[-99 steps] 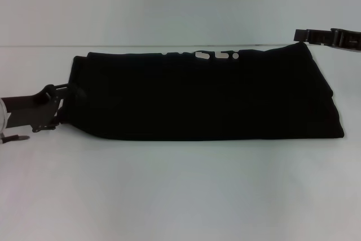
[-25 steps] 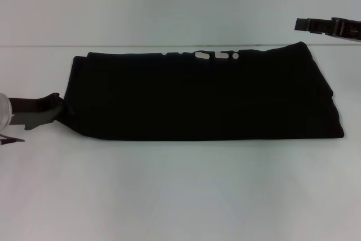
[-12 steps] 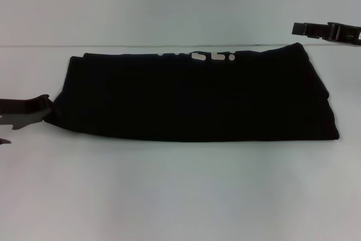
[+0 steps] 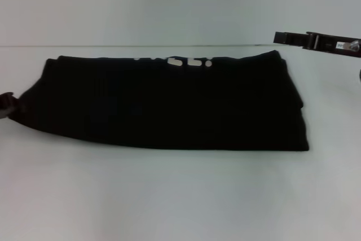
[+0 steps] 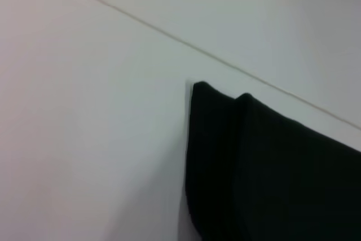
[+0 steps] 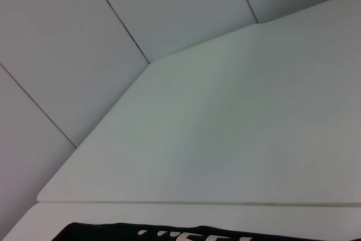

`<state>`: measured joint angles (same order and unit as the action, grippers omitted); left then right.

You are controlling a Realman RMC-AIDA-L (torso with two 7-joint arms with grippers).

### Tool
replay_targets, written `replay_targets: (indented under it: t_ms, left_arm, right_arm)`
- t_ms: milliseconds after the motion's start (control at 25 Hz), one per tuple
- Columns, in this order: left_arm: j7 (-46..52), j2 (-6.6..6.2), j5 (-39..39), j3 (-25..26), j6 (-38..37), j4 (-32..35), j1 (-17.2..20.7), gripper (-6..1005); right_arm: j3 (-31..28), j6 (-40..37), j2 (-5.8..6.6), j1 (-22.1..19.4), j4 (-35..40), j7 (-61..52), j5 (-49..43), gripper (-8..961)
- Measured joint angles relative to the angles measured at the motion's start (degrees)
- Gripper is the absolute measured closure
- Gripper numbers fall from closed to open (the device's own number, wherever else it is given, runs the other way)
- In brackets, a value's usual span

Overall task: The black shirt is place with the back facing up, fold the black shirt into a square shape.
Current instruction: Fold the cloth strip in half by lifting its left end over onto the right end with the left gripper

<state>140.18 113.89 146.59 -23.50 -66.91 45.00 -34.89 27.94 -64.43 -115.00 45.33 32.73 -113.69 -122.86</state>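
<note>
Peeking lettering [image 6: 192, 234] on black shirt [image 4: 169, 105]

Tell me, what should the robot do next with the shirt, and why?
Probably keep pulling the shirt to the left by its left end. The shirt lies as a long wide strip, not a square yet. The left gripper is at its left end, well placed to pull that end left. The right gripper hangs above the far right corner, touching nothing.

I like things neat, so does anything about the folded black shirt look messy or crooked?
A little. The black shirt is a long band, not a square yet. White lettering peeks out along its far edge, and its left end bunches to a point by the left gripper. The right gripper hovers beyond the far right corner.
</note>
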Motion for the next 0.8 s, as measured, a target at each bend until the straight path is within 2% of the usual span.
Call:
replay_targets:
  t_ms: [160,400,520,600,800]
  left_arm:
    - [0.0,-0.40,0.3,0.1,-0.9,2.6,1.3,993]
    - [-0.1,-1.18,1.4,1.1,-2.2,5.5,2.7,993]
    - [-0.1,-1.28,1.9,1.8,-2.4,5.9,2.9,993]
    - [-0.2,-1.78,4.2,3.9,-3.0,7.4,3.3,993]
    - [-0.6,-2.44,6.7,5.1,-3.8,9.9,3.4,992]
  right_arm:
    - [0.0,0.6,-0.65,0.3,0.0,0.1,0.2,339]
    - [0.1,0.9,-0.85,0.6,0.0,0.2,0.9,347]
    - [0.2,0.9,-0.85,0.7,0.0,0.2,1.2,347]
    - [0.2,1.1,-0.78,0.8,0.0,0.2,1.3,346]
    - [0.2,1.2,-0.35,0.9,0.0,0.2,1.4,346]
